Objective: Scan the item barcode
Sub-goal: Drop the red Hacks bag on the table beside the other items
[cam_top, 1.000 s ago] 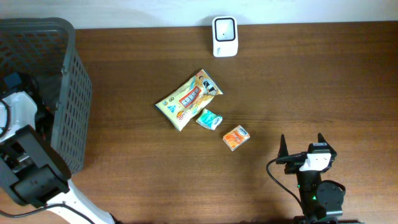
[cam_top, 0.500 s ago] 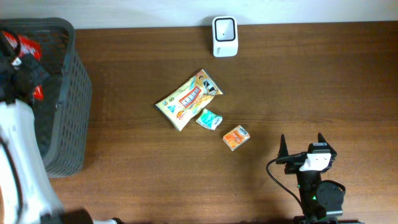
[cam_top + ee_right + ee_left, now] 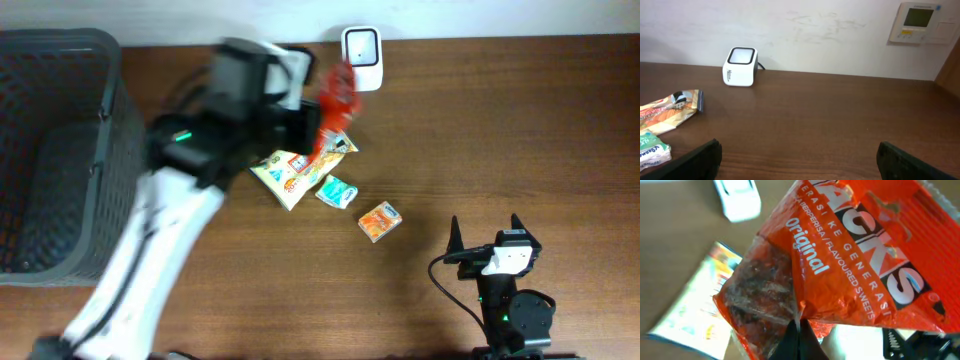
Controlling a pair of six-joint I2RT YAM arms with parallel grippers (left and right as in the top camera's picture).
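My left gripper (image 3: 315, 123) hangs above the table just left of the white scanner (image 3: 360, 58), shut on a red-orange sweets bag (image 3: 338, 95). In the left wrist view the bag (image 3: 855, 265) fills most of the frame, pinched at a fold by the closed dark fingertips (image 3: 799, 336). The scanner (image 3: 738, 199) lies beyond it at the top left. No barcode shows on the bag's visible face. My right gripper (image 3: 485, 235) rests open near the table's front right, nothing between its fingers (image 3: 695, 160).
A dark mesh basket (image 3: 60, 150) stands at the left edge. On the table's middle lie a yellow snack packet (image 3: 290, 165), a small teal packet (image 3: 337, 191) and a small orange packet (image 3: 380, 221). A thermostat panel (image 3: 920, 22) hangs on the back wall.
The left arm has swung out of the basket and across to the right, carrying the red-orange bag over to the scanner. The right arm has stayed still.
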